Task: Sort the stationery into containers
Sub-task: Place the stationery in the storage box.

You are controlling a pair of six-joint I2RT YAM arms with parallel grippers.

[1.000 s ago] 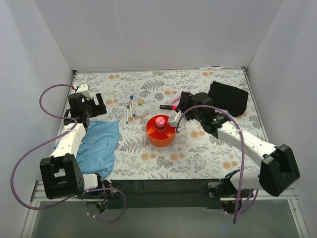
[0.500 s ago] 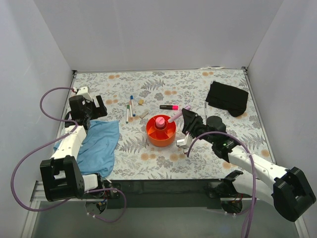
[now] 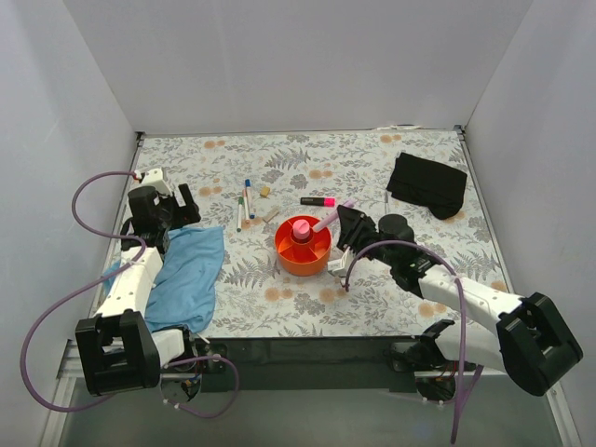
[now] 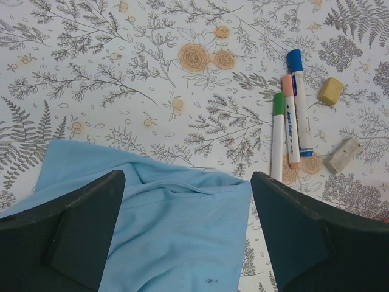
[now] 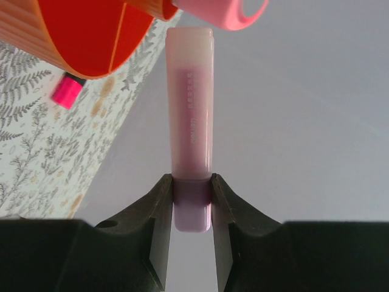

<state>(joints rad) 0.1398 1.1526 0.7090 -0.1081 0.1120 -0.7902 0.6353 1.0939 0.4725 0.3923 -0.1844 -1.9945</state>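
Observation:
The orange organizer (image 3: 303,253) stands mid-table with a pink piece (image 3: 301,228) in its central cup. My right gripper (image 3: 342,222) is shut on the lilac end of a pale pink marker (image 3: 331,216), whose far end reaches over the organizer's right rim. The right wrist view shows the marker (image 5: 191,115) between the jaws of that gripper (image 5: 192,204), pointing at the organizer (image 5: 91,30). A pink-and-black highlighter (image 3: 318,201) lies behind the organizer. Three pens (image 4: 285,128) and two small blocks (image 4: 331,91) lie right of my open, empty left gripper (image 4: 188,243), which hovers over the blue cloth (image 4: 164,231).
A black cloth (image 3: 426,183) lies at the back right. The blue cloth (image 3: 184,265) covers the left front of the table. White walls close in the table on the left, back and right.
My right gripper has moved the pale pink marker a little down and toward the front at the organizer's right side. The left arm has shifted only slightly.

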